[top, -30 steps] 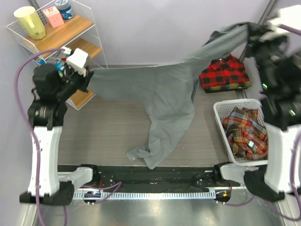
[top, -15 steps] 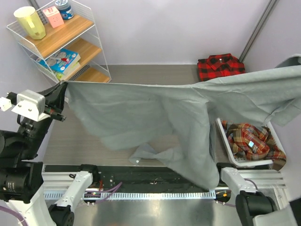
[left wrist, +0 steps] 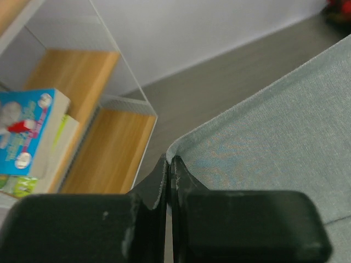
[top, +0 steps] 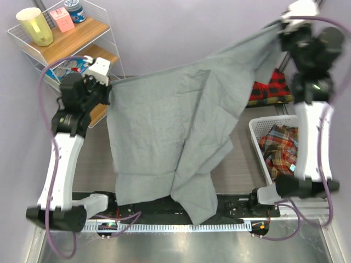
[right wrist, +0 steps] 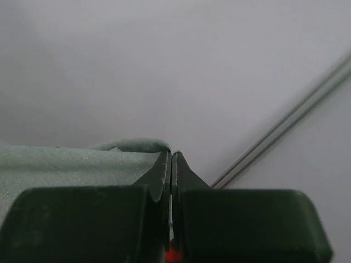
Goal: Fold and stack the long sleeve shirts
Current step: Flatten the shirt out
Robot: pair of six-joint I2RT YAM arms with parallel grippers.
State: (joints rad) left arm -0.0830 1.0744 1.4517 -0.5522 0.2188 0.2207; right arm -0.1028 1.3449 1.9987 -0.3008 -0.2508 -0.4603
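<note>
Top view: bright, even, diffuse light, no hard shadows. The plain grey cloth shirt [top: 164,126] shows only soft shading in its folds. Dull sheen on the brushed metal strip [top: 181,246] at the near edge.

Left wrist view: black left tool [left wrist: 169,164] blurred up close; wooden wire-framed shelf [left wrist: 71,71] slightly soft.

Right wrist view: dimmer; black right tool [right wrist: 171,159] out of focus; corners darken.

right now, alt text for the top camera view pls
Two robot arms hold a grey shirt spread in the air, the left gripper shut on one corner and the right gripper shut on the other, higher up. At right, a red checked shirt lies folded and a plaid shirt sits in a white basket.
</note>
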